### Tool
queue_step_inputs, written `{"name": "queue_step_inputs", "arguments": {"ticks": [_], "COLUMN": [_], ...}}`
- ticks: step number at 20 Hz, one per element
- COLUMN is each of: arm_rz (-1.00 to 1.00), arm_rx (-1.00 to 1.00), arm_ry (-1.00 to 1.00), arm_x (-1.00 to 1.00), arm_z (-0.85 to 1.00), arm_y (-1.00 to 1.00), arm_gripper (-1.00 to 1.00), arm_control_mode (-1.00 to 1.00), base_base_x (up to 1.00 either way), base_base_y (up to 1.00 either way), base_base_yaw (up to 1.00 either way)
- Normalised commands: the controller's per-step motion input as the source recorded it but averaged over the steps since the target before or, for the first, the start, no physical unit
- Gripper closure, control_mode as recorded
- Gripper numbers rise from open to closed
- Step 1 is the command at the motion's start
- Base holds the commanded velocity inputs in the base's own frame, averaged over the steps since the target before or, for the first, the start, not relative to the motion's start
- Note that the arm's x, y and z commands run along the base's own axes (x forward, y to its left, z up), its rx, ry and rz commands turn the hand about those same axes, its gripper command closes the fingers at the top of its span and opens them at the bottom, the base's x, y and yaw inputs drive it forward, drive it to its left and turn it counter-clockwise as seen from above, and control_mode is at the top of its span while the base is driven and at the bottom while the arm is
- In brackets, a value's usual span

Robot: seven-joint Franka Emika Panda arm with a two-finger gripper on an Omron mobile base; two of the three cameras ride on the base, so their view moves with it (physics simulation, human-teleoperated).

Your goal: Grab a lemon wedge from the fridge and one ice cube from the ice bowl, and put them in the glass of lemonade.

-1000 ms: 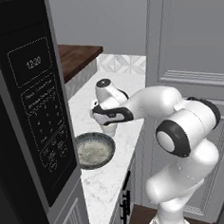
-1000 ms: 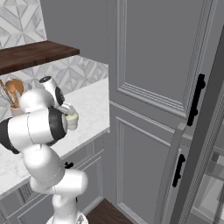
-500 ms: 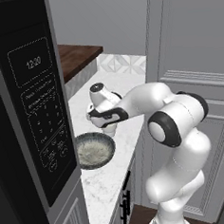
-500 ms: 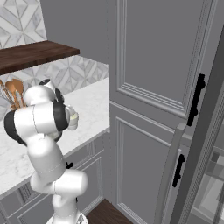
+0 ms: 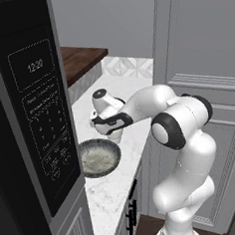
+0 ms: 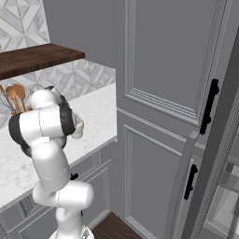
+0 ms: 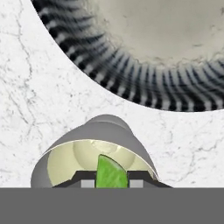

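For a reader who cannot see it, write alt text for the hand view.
The gripper holds a green lemon wedge just above the glass of lemonade. Beyond the glass, on the white marble counter, sits the dark-rimmed ice bowl.

A dark microwave [image 5: 32, 121] with a keypad and clock fills the left of the left base view, above a white marbled counter [image 5: 112, 187], with a wooden shelf [image 6: 35, 58] and wooden spoons [image 6: 14, 98] at upper left in the right base view
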Motion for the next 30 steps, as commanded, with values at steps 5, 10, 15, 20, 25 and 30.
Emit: {"name": "queue_step_inputs", "arguments": {"ticks": [5, 10, 15, 20, 25, 30], "arm_rz": [0.00, 0.00, 0.00, 0.00, 0.00, 0.00], "arm_rx": [-0.01, -0.03, 0.00, 0.00, 0.00, 0.00], "arm_ry": [0.00, 0.00, 0.00, -0.01, -0.10, -0.12], "arm_x": [0.17, 0.00, 0.00, -0.23, -0.29, -0.08], "arm_z": [-0.06, -0.12, -0.02, 0.21, 0.60, 0.26], "arm_y": [0.00, 0.00, 0.00, -0.11, -0.35, -0.11], "arm_gripper": [1.00, -1.00, -1.00, -1.00, -1.00, -1.00], "arm_control_mode": [-1.00, -1.00, -1.00, -1.00, -1.00, -1.00], "base_base_x": [0.00, 0.00, 0.00, 0.00, 0.00, 0.00], "base_base_y": [0.00, 0.00, 0.00, 0.00, 0.00, 0.00], "base_base_yaw": [0.00, 0.00, 0.00, 0.00, 0.00, 0.00]}}
